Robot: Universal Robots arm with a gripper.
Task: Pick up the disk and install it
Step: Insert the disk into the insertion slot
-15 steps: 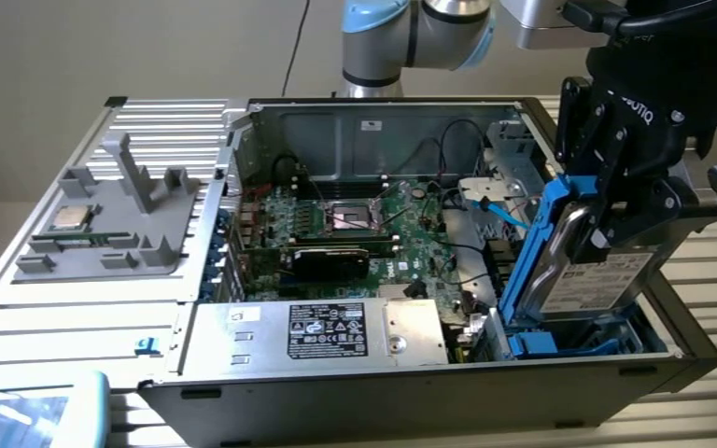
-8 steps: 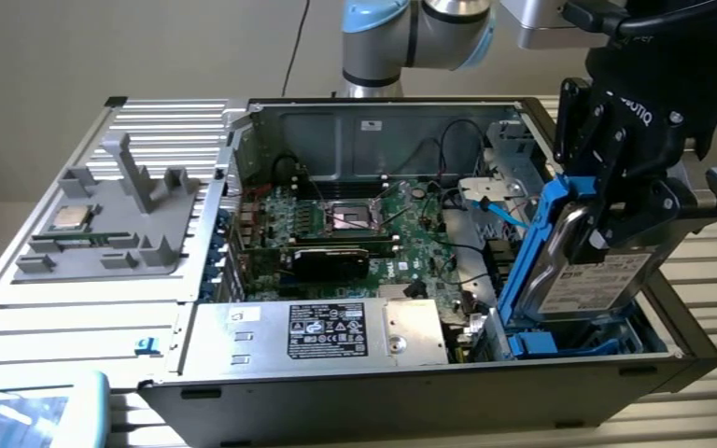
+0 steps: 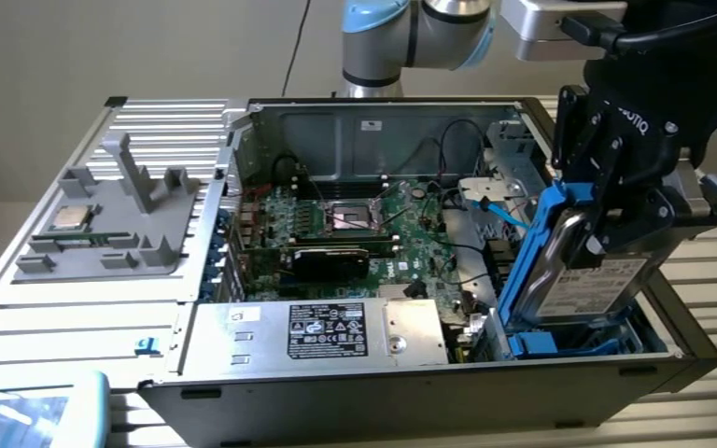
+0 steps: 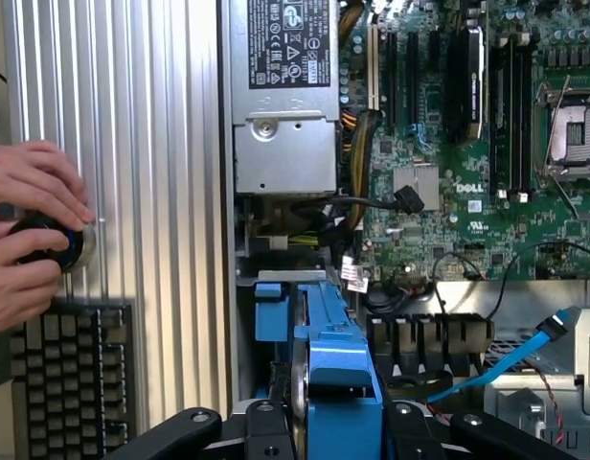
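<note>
Disk [image 3: 589, 280] hangs tilted, clamped in the hand [image 3: 605, 229]; wrist view adds a person's fingers [image 4: 41, 192] around a knob [image 4: 48, 241].

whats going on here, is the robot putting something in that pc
The arm's hand grips the disk, tilted on edge, its lower end at the blue bay on the exterior view's right of the open case. It is not seated yet. A person's fingers rest on a black knob beside a keyboard.
</note>
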